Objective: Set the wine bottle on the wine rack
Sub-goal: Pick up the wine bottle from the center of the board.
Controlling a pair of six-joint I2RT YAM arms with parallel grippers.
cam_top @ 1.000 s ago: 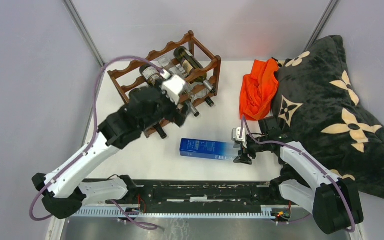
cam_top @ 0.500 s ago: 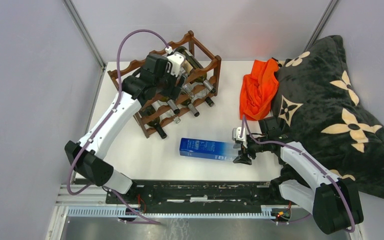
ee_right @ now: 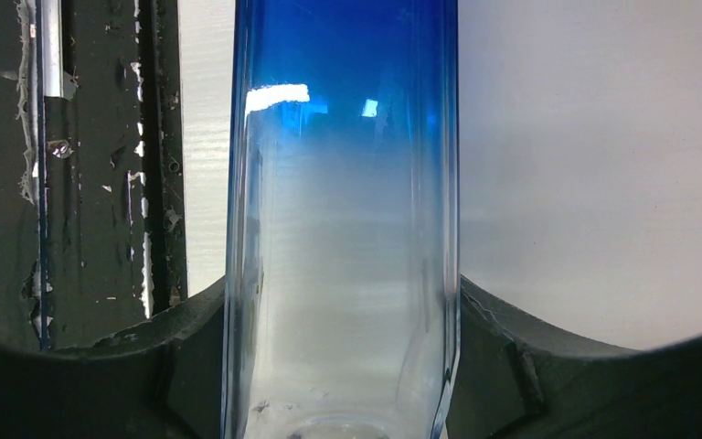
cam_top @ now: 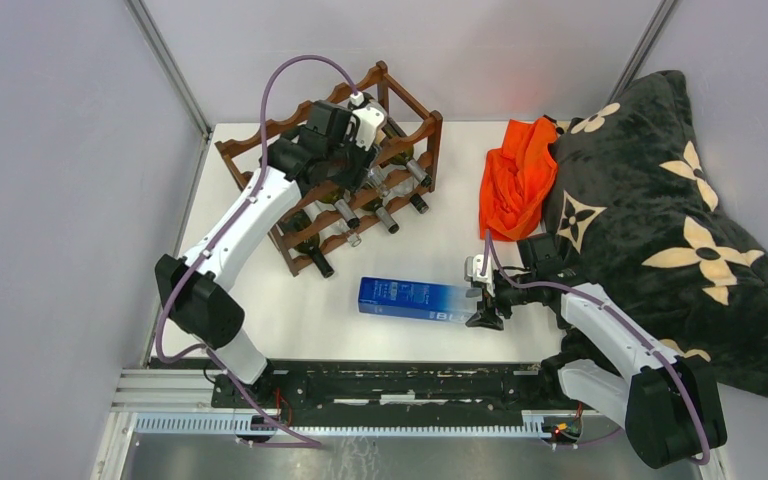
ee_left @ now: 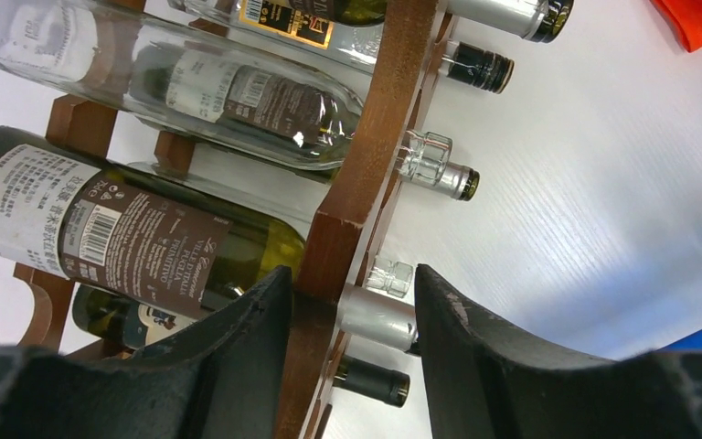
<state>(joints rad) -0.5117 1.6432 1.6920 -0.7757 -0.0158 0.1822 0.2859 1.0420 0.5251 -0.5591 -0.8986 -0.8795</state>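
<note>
Wine bottle (ee_left: 128, 238), dark green glass with a brown and white label, lies on its side in the wine rack (cam_top: 250, 150), its shoulder against a scalloped wooden rail. The reddish-brown rack stands at the far left corner of the tabletop (cam_top: 440, 220) and holds several other bottles on their sides, among them a clear glass bottle (ee_left: 192, 82) just beside the green one, with capped necks poking out past the rail. The left gripper (ee_left: 352, 293) is at the rack, its two black fingers (ee_left: 256, 338) apart, one on each side of the rail and a silver-capped neck. Whether they press on either, the wrist view does not show. Well apart from the rack, a blue bottle (cam_top: 415, 298) lies on its side near the middle of the tabletop's near edge, its glass fading from deep blue to clear. The right gripper (cam_top: 485, 300) clasps its clear end, a finger tight against each side. An orange cloth (cam_top: 515, 180) lies crumpled at the far right corner, and a black blanket (cam_top: 660, 220) with cream flowers is heaped over the right edge, touching the cloth.
</note>
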